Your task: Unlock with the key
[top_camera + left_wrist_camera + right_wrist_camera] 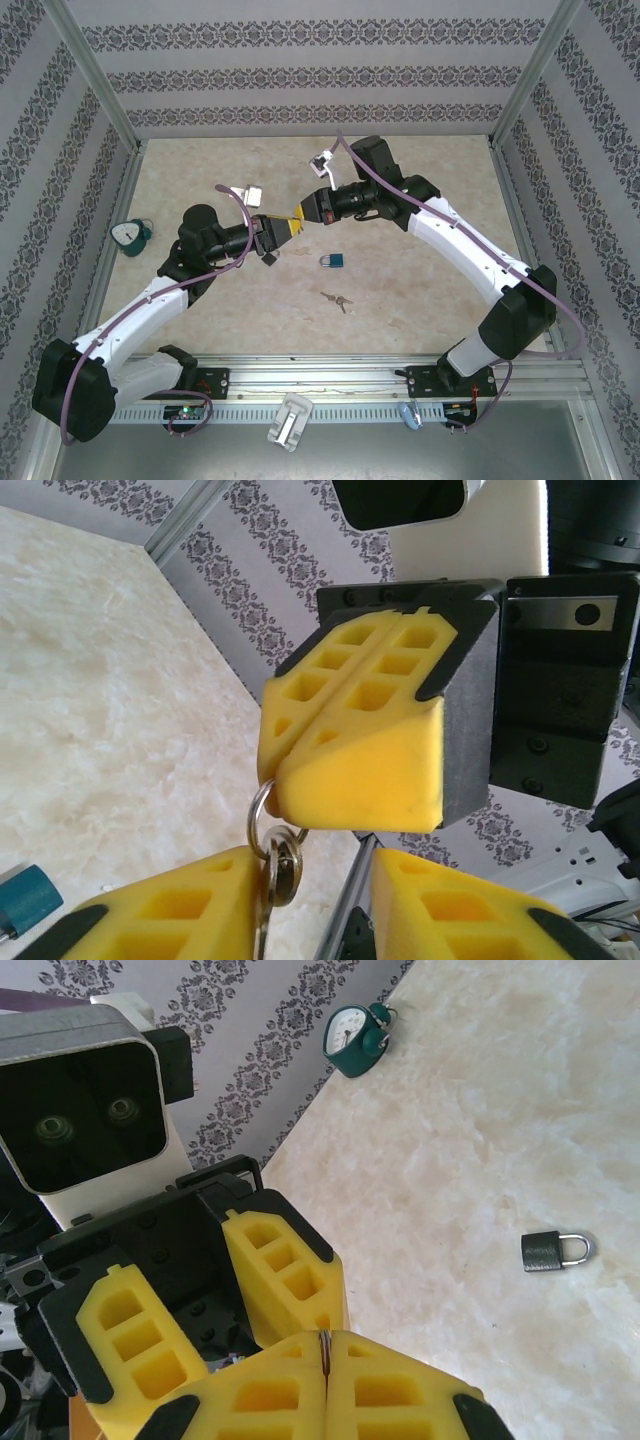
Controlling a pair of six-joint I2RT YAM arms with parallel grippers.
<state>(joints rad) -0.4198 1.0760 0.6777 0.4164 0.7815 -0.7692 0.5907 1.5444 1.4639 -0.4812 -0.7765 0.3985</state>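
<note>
Left hand [312,920] beside half-cropped keys [277,868]

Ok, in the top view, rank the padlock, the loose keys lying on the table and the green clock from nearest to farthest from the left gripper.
Measured from the left gripper:
1. Padlock: just to its right and slightly lower in the view.
2. Loose keys: right side too, lower in the view than the padlock.
3. Green clock: far off to the left.
</note>
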